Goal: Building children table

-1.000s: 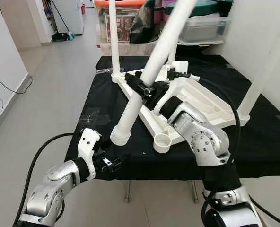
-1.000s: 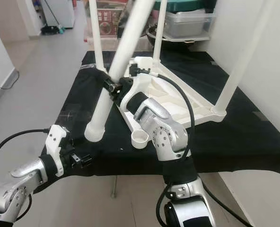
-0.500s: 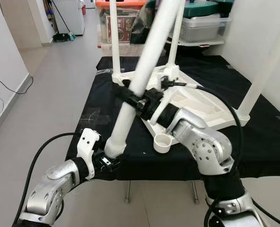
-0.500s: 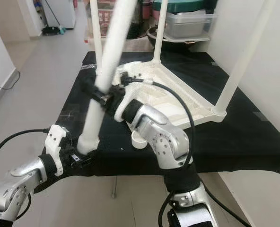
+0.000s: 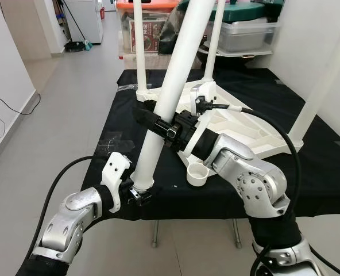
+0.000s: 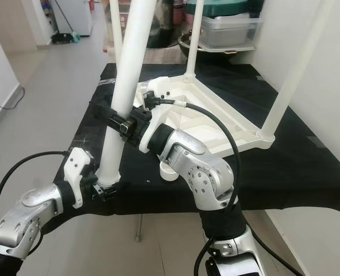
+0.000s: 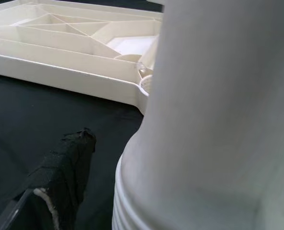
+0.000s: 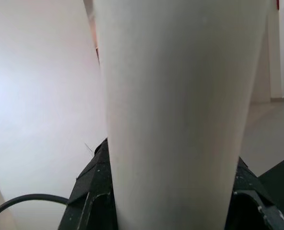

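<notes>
Black table (image 5: 118, 123) — right tool (image 5: 154, 122) clamps white leg (image 5: 173, 86).

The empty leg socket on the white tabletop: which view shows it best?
The left eye view: the socket shows whole, its round opening facing up. The right eye view has it partly behind the right arm; the left wrist view catches just its rim.

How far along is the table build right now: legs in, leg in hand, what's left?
Done: three white legs stand upright in the upturned tabletop on the black cloth.
In hand: the right gripper clamps the fourth leg mid-shaft, tilted; the left gripper is at its ribbed lower end, near the table's front edge.
Left: the empty corner socket has no leg in it yet.
</notes>
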